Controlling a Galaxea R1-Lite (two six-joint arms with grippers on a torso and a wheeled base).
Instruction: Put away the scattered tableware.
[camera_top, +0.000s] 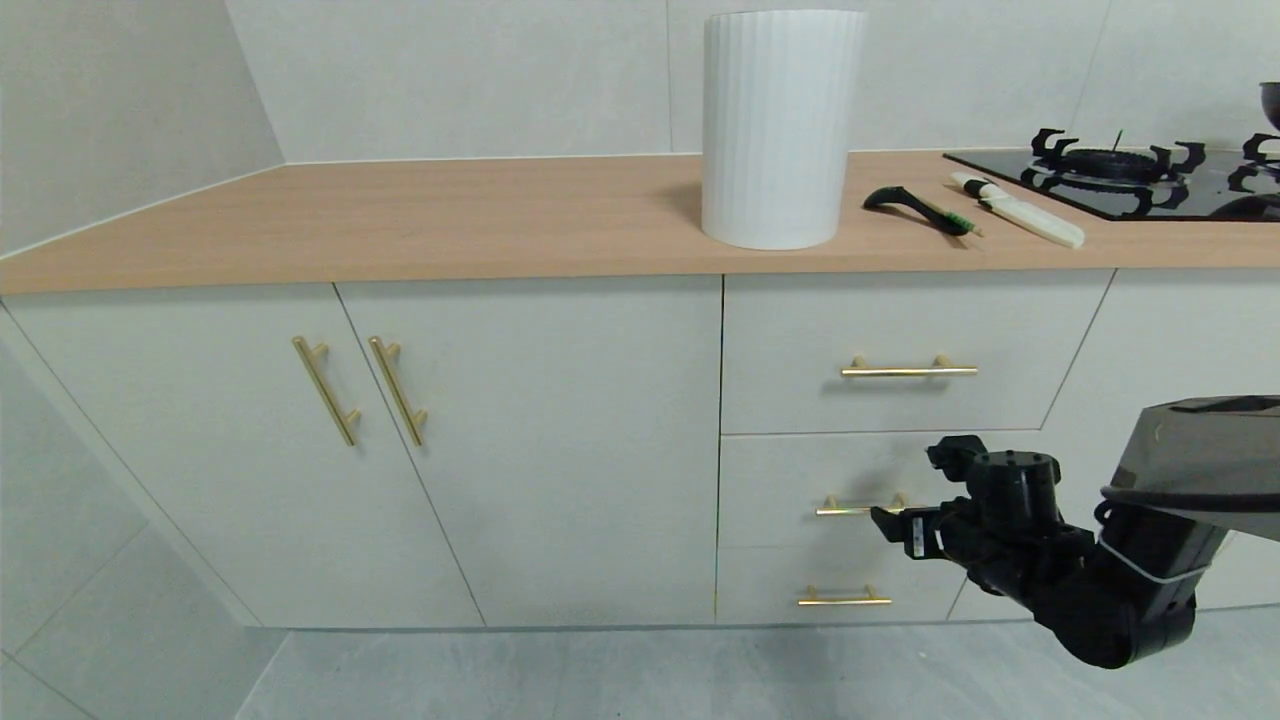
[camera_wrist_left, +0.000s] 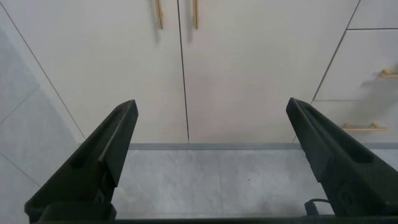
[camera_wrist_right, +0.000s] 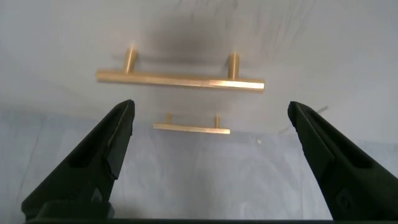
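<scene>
We are listing the right end effector (camera_top: 915, 487) first: lower right of the head view, jaws standing wide, holding nothing, and hanging just in front of the middle drawer handle (camera_top: 860, 508). In the right wrist view that handle is lying beyond and above the open jaw tips, with the bottom drawer handle (camera_wrist_right: 191, 129) beyond it.

We are listing the left end effector (camera_wrist_left: 211, 104) next: jaws wide, holding nothing, and facing the cupboard doors (camera_wrist_left: 249, 68) and the floor (camera_wrist_left: 211, 174).

On the bench (camera_top: 400, 215) we are counting:
- One white ribbed container (camera_top: 775, 130), standing upright at upper centre.
- One black utensil (camera_top: 915, 208), lying flat at upper right, near the container.
- One white knife (camera_top: 1015, 210), lying flat just beside the utensil and apart from it, between it and the stove (camera_top: 1130, 175).

Below the bench we are noting the top drawer handle (camera_top: 908, 370) and two cupboard door handles (camera_top: 360, 390) at centre left.
</scene>
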